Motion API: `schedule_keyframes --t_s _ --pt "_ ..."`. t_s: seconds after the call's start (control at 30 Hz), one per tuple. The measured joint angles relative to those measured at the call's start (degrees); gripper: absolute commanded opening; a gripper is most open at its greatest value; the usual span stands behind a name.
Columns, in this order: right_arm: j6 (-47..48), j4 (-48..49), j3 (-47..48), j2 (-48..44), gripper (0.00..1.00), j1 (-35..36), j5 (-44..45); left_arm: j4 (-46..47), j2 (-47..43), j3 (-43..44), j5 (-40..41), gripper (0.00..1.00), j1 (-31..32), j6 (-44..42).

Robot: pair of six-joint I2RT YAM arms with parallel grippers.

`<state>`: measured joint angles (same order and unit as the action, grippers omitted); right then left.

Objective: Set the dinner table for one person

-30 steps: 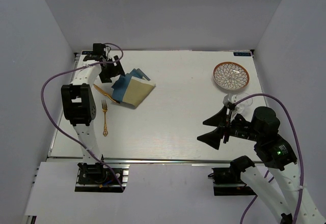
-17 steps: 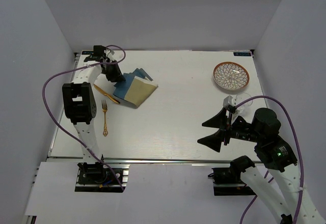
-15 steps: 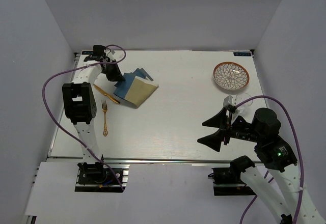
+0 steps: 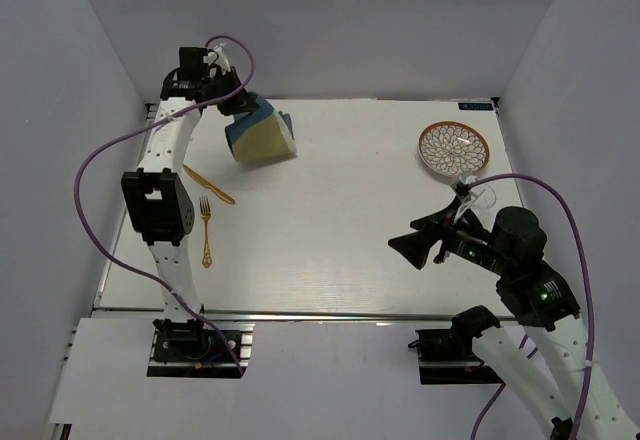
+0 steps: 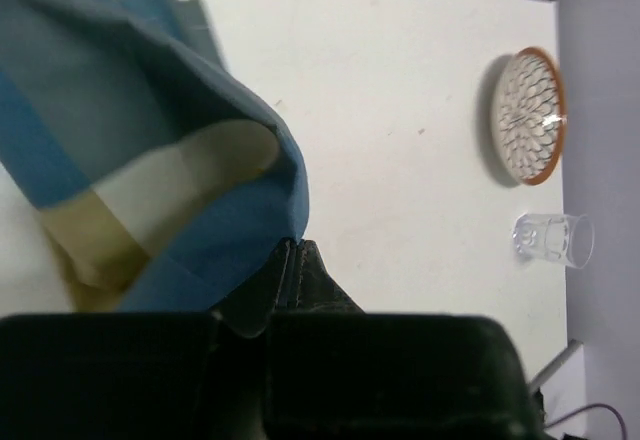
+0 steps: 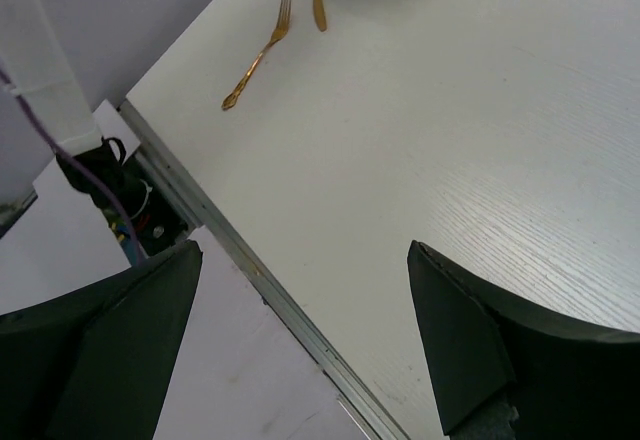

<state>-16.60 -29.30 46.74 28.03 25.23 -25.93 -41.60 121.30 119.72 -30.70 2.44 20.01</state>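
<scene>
Top view: the left hand [image 4: 232,100] has risen from the desk [image 4: 340,230] toward 11 o'clock. It now sits high over the far-left corner, jaws closed on one edge of the mat [image 4: 262,138]. A second ago the mat lay crumpled on the desk surface at 10 o'clock, partly over the knife [image 4: 208,184]. Now it hangs clear of the desk in loose folds, and the left wrist view shows blue and beige cloth draped from the closed fingertips. The knife is fully exposed, and the fork [image 4: 206,228] lies just beside it at 9 o'clock. Neither has moved.

The right hand [image 4: 425,243] hovers at 4 o'clock, fingers spread wide, holding nothing. It has shifted only slightly. The plate [image 4: 453,148] stays at 2 o'clock and the glass [image 4: 478,196] at 3 o'clock, near each other and well apart from the cutlery.

The desk itself fills the middle of the top view, running from the arm bases at 6 o'clock to the back wall at 12.

Our reading: the lift marks the start of the mat step. The mat is grasped but not yet laid, so nothing is set so far. The cloth is bunched and held by one edge. We judge that it needs spreading flat near 6 o'clock before the plate, glass and cutlery go around it. A limp fold could land doubled over.
</scene>
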Motion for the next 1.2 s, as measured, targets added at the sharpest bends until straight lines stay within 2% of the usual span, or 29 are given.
schedule_keyframes --t_s 0.07,0.13,0.2,0.23,0.27,0.33,0.37,0.4,0.6,0.77,1.0,1.2 --pt "-1.5 0.2 -0.1 0.3 0.89 0.0 1.9 1.8 -2.5 -1.3 0.2 0.00 1.7 0.2" --pt "-2.5 0.6 -0.2 0.3 0.89 0.0 3.1 5.0 -7.9 -8.3 1.2 0.00 4.4 0.7" --pt "-3.1 0.9 -0.2 0.3 0.89 0.0 3.9 9.1 -15.7 -20.4 3.0 0.11 7.9 1.5" --pt "-3.3 0.9 -0.2 0.3 0.89 0.0 4.2 12.9 -20.3 -27.8 3.7 0.19 10.3 2.3" --pt "-3.6 0.9 -0.1 0.4 0.89 0.0 4.5 14.8 -23.4 -32.9 4.2 0.41 12.3 2.8" --pt "-3.8 0.9 -0.1 0.5 0.89 0.0 4.9 18.2 -28.8 -42.6 5.0 0.52 16.9 3.3" --pt "-3.8 0.8 -0.1 0.6 0.89 0.0 5.1 20.2 -31.0 -47.1 5.4 0.84 19.3 3.8" --pt "-3.9 0.7 0.0 0.7 0.89 0.0 5.2 21.7 -32.4 -50.4 6.0 0.98 21.2 3.6" --pt "-4.4 0.8 0.0 0.8 0.89 0.0 6.4 23.9 -41.6 -66.6 11.3 0.98 29.5 5.4" --pt "-4.7 3.8 -1.7 4.1 0.89 0.0 6.4 16.2 -53.8 -67.3 25.7 0.98 29.8 13.2" --pt "-4.2 12.4 -2.5 27.5 0.89 1.2 6.5 -1.4 -61.2 -61.4 44.7 0.98 29.5 26.4" --pt "-6.6 21.4 -2.3 45.1 0.87 3.1 5.8 -10.4 -68.1 -61.2 50.1 0.98 29.1 28.9"
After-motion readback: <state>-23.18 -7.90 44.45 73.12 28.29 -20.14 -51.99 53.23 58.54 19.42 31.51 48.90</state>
